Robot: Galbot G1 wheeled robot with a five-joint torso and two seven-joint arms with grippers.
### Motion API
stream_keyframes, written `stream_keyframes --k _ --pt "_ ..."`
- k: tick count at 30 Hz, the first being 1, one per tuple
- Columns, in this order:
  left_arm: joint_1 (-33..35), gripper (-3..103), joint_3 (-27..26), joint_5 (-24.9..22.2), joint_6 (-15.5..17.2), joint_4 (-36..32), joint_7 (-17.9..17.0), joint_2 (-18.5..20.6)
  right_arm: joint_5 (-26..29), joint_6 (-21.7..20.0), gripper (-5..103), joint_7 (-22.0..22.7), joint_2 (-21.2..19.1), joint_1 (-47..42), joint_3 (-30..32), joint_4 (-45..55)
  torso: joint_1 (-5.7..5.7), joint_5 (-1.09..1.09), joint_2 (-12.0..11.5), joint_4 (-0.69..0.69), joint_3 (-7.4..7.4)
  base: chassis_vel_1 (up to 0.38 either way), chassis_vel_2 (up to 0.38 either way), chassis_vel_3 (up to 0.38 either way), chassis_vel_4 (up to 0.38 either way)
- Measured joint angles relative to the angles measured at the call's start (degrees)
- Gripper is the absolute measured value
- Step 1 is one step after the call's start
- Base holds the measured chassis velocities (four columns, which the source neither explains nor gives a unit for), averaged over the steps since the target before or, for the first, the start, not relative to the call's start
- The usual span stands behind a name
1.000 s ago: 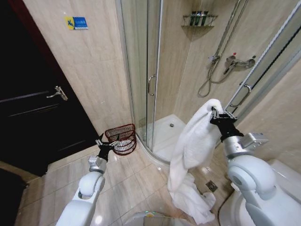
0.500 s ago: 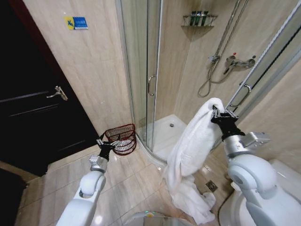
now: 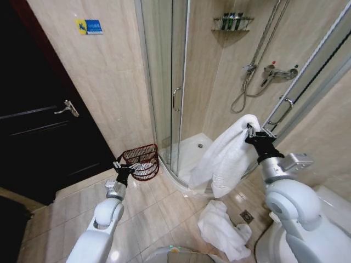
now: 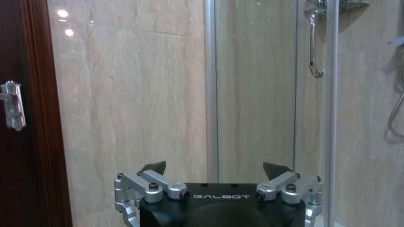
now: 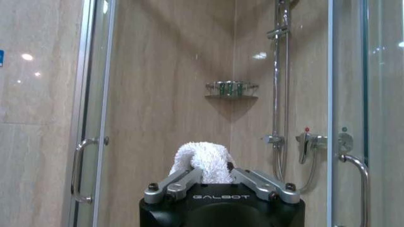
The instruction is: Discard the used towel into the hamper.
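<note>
A bunched fold of white towel [image 5: 204, 160] is being pinched between the closed fingers of the right gripper [image 5: 215, 176]. Beyond it, a corner shelf [image 5: 232, 89], a shower mixer [image 5: 307, 140] and a glass door handle [image 5: 78, 169] are being shown.

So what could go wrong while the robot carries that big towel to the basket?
1. The right tool pinches only one bunched end of the towel, so it could slip out.
2. The towel hangs long and a white heap lies on the floor below it; it might drag or snag there.
3. The basket is small and sits far across by the left tool, so the bulky towel may spill over its rim.
</note>
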Motion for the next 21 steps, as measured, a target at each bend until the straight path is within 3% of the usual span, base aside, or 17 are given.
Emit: stream_keyframes --k 21 --pt "-1.5 100 0.8 -0.3 0.0 0.8 -0.1 -0.3 -2.1 -0.3 5 -2.4 0.8 0.9 -0.1 -2.2 0.00 0.00 0.0 0.00 0.00 0.000 0.000 0.000 0.000"
